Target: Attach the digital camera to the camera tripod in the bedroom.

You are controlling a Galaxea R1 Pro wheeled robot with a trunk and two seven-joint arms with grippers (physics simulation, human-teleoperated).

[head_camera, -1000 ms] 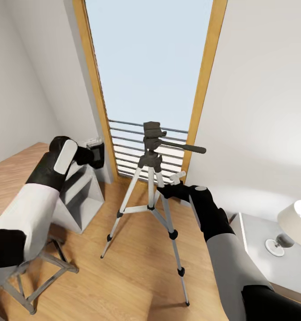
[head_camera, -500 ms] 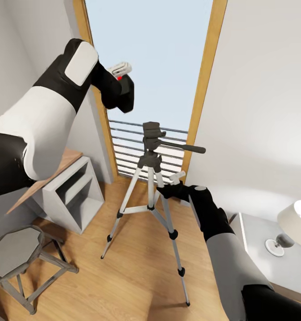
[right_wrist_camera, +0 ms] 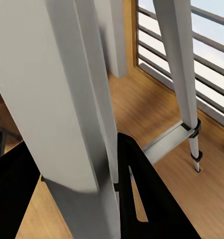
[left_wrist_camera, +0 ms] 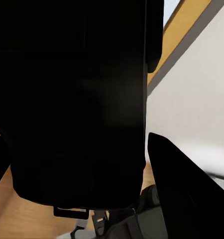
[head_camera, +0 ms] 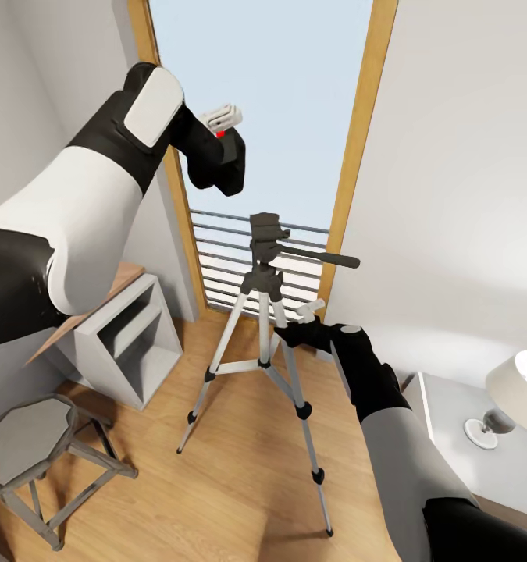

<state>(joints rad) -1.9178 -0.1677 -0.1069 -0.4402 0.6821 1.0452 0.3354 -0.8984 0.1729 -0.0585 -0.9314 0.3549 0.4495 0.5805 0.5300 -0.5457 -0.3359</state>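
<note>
Since the earlier frames, the left arm had risen from beside the desk (head_camera: 99, 300) and carried the digital camera (head_camera: 220, 160) up, then a little toward the window. In the head view, the left tool (head_camera: 215, 144) was clenched on the camera, which hung above and to the left of the camera tripod (head_camera: 265, 312); the tripod head stood upright below it, so the coming move looked like across and down. The left arm was raised high, elbow bent. The right tool (head_camera: 298, 328) held one upper tripod leg.

In the left wrist view, the black camera body (left_wrist_camera: 72, 99) sat between the fingers.

In the right wrist view, a silver leg (right_wrist_camera: 67, 109) ran between the fingers (right_wrist_camera: 152, 199), apparently grasped.
</note>
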